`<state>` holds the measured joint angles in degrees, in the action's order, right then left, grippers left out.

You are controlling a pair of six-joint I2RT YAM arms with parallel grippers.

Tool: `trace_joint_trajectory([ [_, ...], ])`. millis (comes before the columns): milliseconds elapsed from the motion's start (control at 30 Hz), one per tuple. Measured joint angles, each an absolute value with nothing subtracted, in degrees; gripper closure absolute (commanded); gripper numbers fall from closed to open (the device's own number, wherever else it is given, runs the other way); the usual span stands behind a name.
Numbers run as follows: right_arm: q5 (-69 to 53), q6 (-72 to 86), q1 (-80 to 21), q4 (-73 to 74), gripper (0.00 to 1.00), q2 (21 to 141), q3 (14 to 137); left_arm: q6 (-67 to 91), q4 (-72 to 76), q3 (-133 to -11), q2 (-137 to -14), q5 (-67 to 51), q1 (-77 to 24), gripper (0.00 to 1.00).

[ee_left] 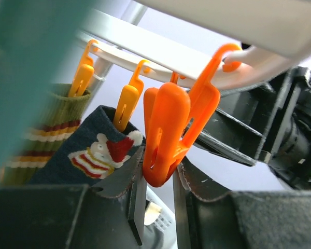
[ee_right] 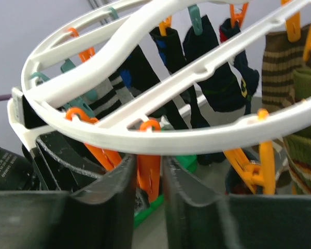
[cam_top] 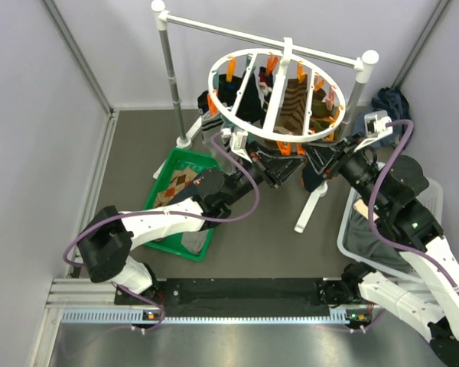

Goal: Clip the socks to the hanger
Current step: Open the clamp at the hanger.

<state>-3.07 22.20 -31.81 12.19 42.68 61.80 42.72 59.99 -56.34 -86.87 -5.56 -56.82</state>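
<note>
Both arms had reached up under the hanger, which hung from the rail with most of the socks already pegged on. The left gripper was pinched on a clip at the near rim, and the right gripper was closed on a second clip beside it. Neither held a sock.

One argyle sock lay in the green tray on the worktop. To my eye the danger was a pull from either arm. The hanger only hung, so it could tilt or swing, a clip might slip free, and neighbouring socks could drop.

I could read no writing or brand. One navy sock carried a small Santa figure.
</note>
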Motion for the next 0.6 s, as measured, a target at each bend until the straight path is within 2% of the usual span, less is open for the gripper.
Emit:
trace_joint_trajectory([
  [167,-1.6,22.2,-31.8,17.7,0.60,42.8,65.0,39.7,60.0,-56.3,-86.9,-3.5,-56.5,1.00],
  [600,-0.7,22.1,-31.8,24.3,0.58,45.6,70.5,27.3,55.1,-57.9,-87.0,4.2,-60.0,1.00],
])
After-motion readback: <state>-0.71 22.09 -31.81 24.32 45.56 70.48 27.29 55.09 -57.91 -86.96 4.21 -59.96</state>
